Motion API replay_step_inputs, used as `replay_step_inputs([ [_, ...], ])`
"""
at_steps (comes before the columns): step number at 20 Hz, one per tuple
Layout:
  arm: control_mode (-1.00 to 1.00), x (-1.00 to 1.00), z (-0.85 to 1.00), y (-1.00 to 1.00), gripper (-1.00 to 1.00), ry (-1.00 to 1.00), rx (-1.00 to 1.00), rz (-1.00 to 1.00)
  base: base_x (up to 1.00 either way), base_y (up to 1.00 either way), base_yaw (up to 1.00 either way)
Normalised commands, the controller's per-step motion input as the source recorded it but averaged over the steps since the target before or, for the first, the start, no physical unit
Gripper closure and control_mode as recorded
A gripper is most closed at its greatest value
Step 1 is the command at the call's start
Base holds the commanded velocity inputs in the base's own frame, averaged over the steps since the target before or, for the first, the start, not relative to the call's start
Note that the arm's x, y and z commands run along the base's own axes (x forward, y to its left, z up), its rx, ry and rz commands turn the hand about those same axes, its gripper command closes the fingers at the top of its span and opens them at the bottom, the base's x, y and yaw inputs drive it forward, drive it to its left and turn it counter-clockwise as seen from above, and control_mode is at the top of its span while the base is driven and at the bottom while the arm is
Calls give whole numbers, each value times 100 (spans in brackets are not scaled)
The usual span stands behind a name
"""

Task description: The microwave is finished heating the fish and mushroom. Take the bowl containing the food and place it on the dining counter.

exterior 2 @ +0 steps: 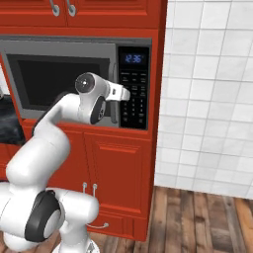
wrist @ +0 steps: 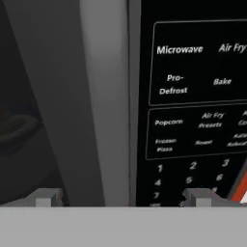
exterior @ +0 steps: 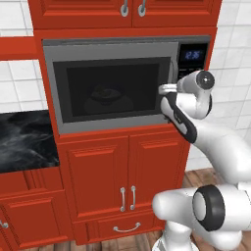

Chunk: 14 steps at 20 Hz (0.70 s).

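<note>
At the left edge of the left base view, a glossy black marble counter top (exterior: 24, 139) over red cabinets. Across the upper middle, the large built-in grey steel microwave (exterior: 110, 88), dark glass door shut, with the small round dark blue bowl (exterior: 105, 94) dimly visible behind the glass, resting at the centre of the cavity; food inside too dim to make out. Right of the door, the long grey vertical handle (wrist: 103, 96), then the black keypad panel (wrist: 193, 111) with a blue digital display (exterior: 192, 54) at upper right. Raised to the handle, the two-finger gripper (wrist: 124, 197), tips spread as wide as possible at the bottom of the hand view, one on the glass side and one on the keypad side, pinching nothing. Step in hand, by judgement: opening the door. Best done by advancing until the handle sits well between the tips, closing squarely, then pulling along the door's swing rather than straight back, to avoid slipping off or pressing keys.
</note>
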Motion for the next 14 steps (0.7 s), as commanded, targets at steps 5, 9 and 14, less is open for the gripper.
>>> replay_step_inputs([
  [5,-100,68,-18,0,-100,0,0,0,0,0,0],
  [9,-100,59,-27,0,-100,0,2,0,0,0,0],
  [14,-100,59,-15,0,-100,0,1,0,0,0,0],
])
